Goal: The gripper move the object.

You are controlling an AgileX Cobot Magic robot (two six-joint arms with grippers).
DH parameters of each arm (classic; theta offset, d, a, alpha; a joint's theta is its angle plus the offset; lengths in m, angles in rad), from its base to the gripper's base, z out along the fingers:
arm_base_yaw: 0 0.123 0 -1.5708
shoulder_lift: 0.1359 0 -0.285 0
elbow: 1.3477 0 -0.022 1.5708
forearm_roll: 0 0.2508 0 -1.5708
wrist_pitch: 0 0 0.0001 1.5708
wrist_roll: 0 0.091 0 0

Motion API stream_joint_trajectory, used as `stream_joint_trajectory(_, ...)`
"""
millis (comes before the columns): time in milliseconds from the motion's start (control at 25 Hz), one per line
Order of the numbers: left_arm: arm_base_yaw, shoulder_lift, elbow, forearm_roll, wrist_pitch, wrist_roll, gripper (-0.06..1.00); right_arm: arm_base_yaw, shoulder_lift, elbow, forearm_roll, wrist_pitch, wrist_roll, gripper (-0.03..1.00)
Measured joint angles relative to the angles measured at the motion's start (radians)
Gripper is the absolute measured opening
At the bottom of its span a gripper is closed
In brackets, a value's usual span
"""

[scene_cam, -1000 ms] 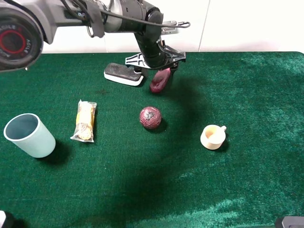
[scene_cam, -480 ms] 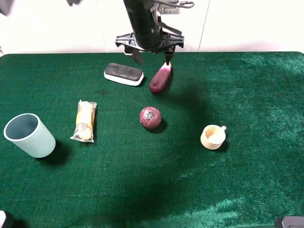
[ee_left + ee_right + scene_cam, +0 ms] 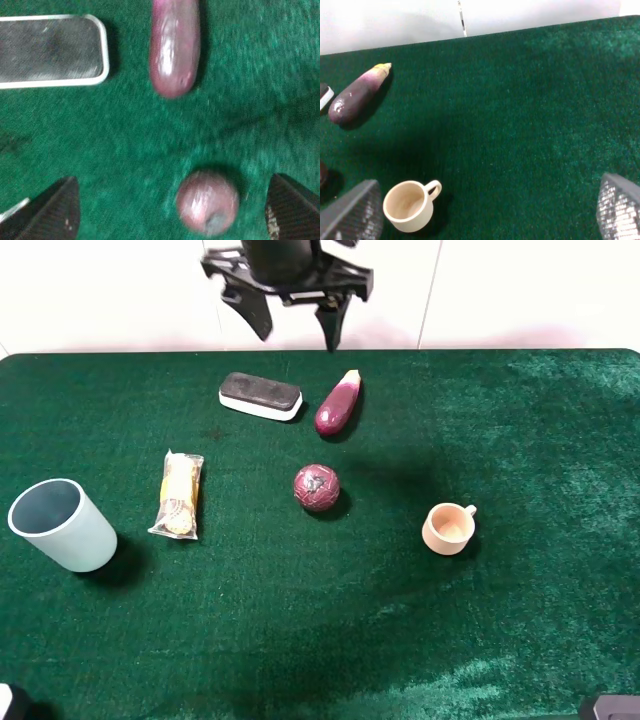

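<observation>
Green felt table (image 3: 520, 640). Nearest across the middle band: light blue cup (image 3: 62, 524) upright at far left, small cream mug (image 3: 448, 528) on the right with handle toward the back right, and a wrapped snack packet (image 3: 178, 494) lying flat between the blue cup and the centre. Round maroon ball (image 3: 317, 487) sits near the centre, just behind that band. Behind the ball, apart from it, lies the eggplant (image 3: 337, 406) flat on the felt; long axis runs diagonal, fat dark purple end toward the front left, pale yellowish tip toward the back right near the table's rear edge. Just to its left, not touching, a black eraser block with white base (image 3: 260, 395). Left gripper (image 3: 297, 328) hangs above the rear edge, over the gap between eraser and eggplant, jaws spread wide and holding nothing, clear of the eggplant. Right gripper (image 3: 482, 212) shows only its two fingertips in its wrist view, set far apart, nothing between them, with the mug and eggplant beyond.
</observation>
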Motion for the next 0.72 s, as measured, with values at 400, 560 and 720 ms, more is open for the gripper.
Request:
stream_joint_trajectory(400,0.0,-0.194,0.0,-0.032,0.019,0.103,0.76,0.0,0.0,0.0,0.0,0.0,0.0,0.65)
stream_joint_trajectory(560,0.0,-0.277,0.0,-0.062,0.02,0.143,0.76,0.0,0.0,0.0,0.0,0.0,0.0,0.65)
stream_joint_trajectory(720,0.0,-0.359,0.043,-0.068,0.02,0.16,0.76,0.0,0.0,0.0,0.0,0.0,0.0,0.65)
